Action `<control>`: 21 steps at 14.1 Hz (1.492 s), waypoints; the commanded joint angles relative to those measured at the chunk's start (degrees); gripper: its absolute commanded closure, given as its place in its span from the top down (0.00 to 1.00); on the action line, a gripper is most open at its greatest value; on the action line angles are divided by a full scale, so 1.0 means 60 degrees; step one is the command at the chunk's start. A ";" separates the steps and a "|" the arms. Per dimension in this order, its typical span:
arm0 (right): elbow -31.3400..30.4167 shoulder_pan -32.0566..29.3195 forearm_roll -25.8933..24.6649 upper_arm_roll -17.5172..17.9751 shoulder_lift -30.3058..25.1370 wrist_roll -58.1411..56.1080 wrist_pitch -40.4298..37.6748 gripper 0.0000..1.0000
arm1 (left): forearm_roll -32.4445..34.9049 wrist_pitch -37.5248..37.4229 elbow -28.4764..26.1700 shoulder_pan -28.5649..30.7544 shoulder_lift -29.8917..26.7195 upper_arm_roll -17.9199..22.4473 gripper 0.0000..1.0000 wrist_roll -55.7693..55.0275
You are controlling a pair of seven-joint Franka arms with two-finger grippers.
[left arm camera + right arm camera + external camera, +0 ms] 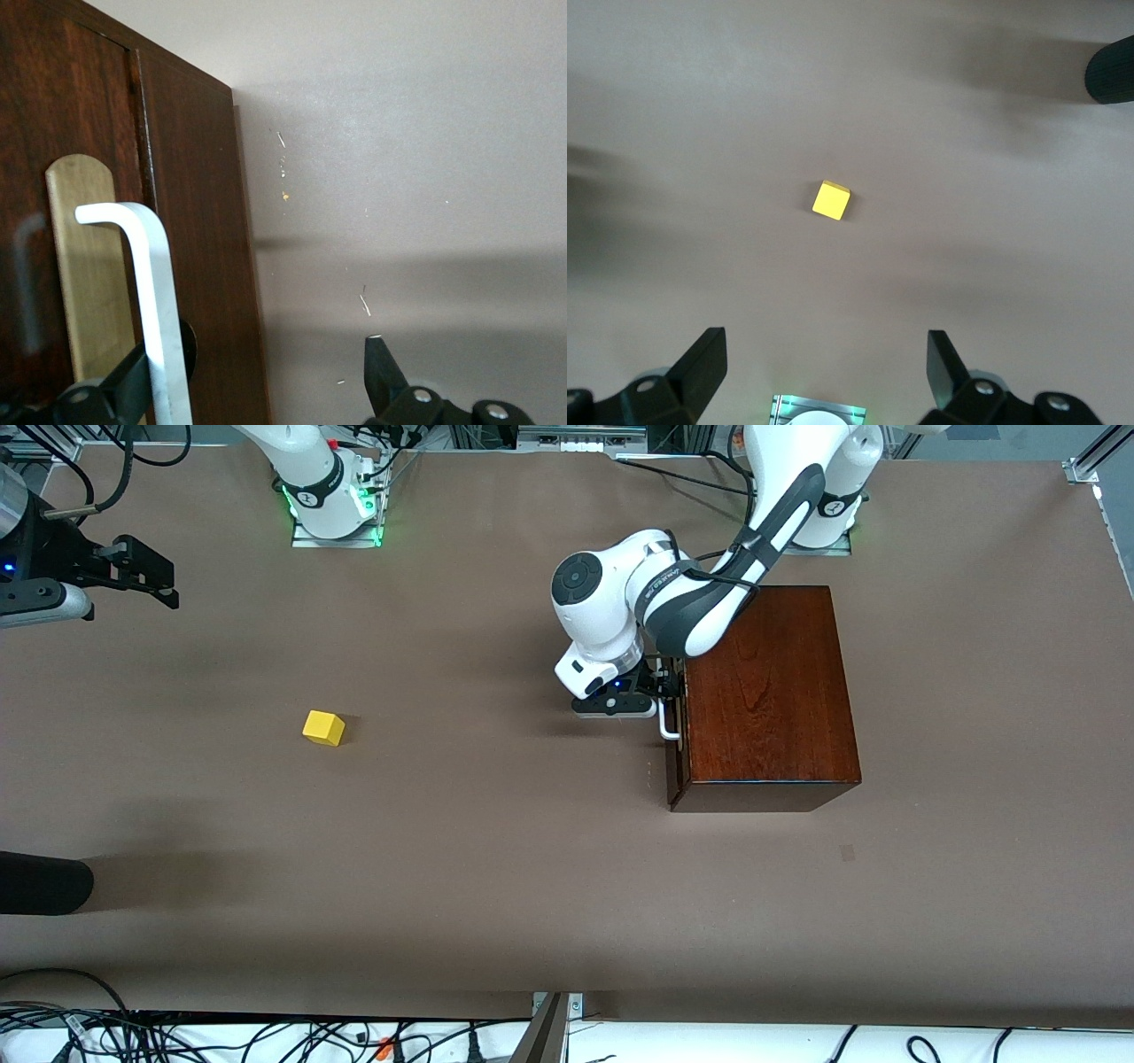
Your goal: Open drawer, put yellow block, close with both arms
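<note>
**Left hand lining up on the drawer handle**

The block is sitting alone on the tabletop, about as near the front camera as the box and well apart from it, toward the right arm's end. The drawer is lying shut in the box, its front facing that same end. The left hand is hovering right at the white handle, fingers spread, one finger showing just past the bar and the other out over bare tabletop, so nothing is being gripped yet. The bar's long axis is running level along the drawer front, crosswise to the fingers' gap; closing looks like the next need. The right hand is waiting wide open and empty, high above the tabletop, the block showing below between its fingers.
</note>
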 commanded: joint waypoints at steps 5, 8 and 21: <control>0.0272 -0.0030 0.0144 -0.0025 0.0110 -0.0107 -0.0192 1.00 | 0.0134 0.0006 0.0238 -0.0351 0.0205 -0.0053 1.00 -0.0453; 0.0272 -0.0059 0.0144 -0.0040 0.0110 -0.0107 -0.0192 1.00 | 0.0133 -0.0009 0.0895 -0.0512 0.0512 -0.0053 1.00 -0.0716; 0.0272 -0.0177 0.0085 -0.0361 0.0169 -0.0151 -0.0118 1.00 | -0.0042 0.0006 0.1425 -0.0938 0.1011 -0.0082 1.00 -0.1214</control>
